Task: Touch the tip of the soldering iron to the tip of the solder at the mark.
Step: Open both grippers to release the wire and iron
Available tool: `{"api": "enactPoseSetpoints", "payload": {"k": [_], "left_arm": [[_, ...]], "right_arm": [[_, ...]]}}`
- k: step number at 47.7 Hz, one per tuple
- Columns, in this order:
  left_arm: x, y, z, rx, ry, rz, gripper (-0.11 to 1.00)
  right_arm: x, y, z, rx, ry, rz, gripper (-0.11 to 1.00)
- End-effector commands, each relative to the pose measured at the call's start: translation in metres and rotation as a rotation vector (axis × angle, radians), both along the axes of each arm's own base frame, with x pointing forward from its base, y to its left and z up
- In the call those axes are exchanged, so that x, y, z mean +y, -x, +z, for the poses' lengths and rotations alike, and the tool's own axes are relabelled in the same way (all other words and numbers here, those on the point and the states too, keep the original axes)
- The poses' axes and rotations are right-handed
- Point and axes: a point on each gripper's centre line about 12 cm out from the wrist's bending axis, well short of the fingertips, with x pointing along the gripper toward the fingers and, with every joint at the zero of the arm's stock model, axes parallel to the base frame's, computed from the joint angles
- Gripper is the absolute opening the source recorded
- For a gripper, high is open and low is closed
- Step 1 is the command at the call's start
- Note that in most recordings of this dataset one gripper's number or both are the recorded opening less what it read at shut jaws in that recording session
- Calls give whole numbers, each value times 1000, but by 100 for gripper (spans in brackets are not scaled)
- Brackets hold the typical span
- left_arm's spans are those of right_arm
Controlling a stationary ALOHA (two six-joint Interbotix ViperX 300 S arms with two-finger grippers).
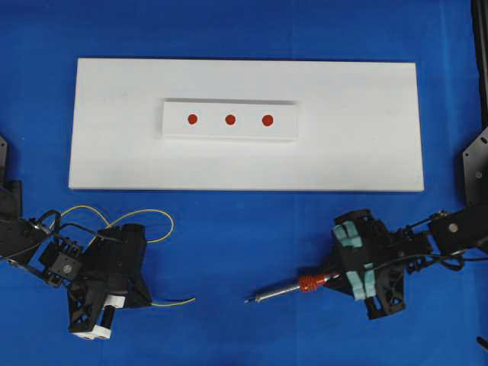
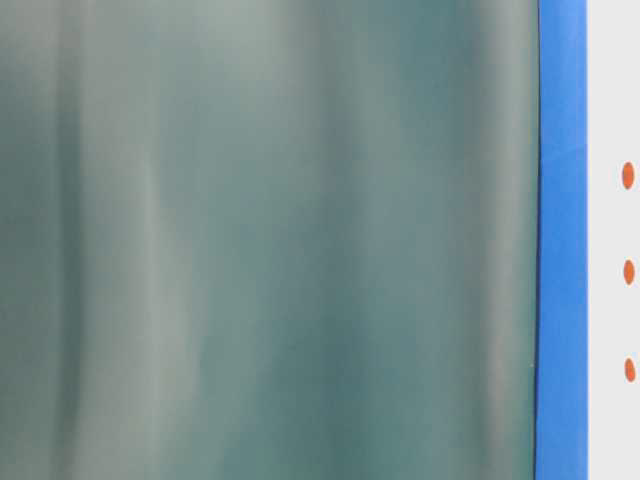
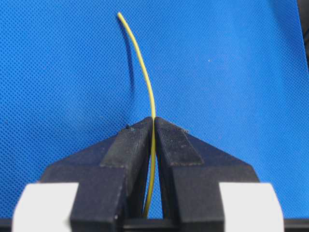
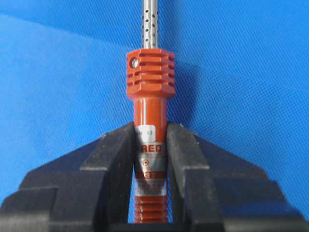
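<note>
My left gripper is shut on the solder, a thin yellow wire that sticks out past the fingertips and bends left. From overhead the solder pokes right from the left gripper at the lower left, with loops behind it. My right gripper is shut on the red-orange handle of the soldering iron. Overhead, the soldering iron points left from the right gripper, tip low over the blue mat. Three red marks sit on a small white block, far from both tips.
A large white board lies across the back of the blue mat, with the small raised block on it. The table-level view is mostly a blurred grey-green surface, with the marks at its right edge. Black frame parts stand at the right edge.
</note>
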Motion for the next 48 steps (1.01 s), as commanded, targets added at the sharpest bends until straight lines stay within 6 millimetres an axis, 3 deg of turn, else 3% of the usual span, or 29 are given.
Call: {"api": "enactPoseSetpoints", "payload": {"k": [1,11,14,20,28,33,48], "left_arm": [[-2,-3,7,-21,10,-2,2],[-2,-4,8,-18,9,-1,3],[-2,-4,8,-19,10,-1,6],[-2,-4,13,-24,17,2,27],[0,0,29,-23,6,-3,71],[4,3,44,-35,-6,-10,82],[30,11,96,-142,-79,-31,80]], "right_arm": [[6,-8,6,-28,-15,3,7],[10,-9,7,-32,-18,10,7],[10,-9,7,-32,-18,11,12],[9,-12,10,-45,-23,6,41],[6,-14,26,-86,-37,1,88],[2,-13,44,-127,-44,5,85],[-32,-4,109,-255,-10,-7,82]]}}
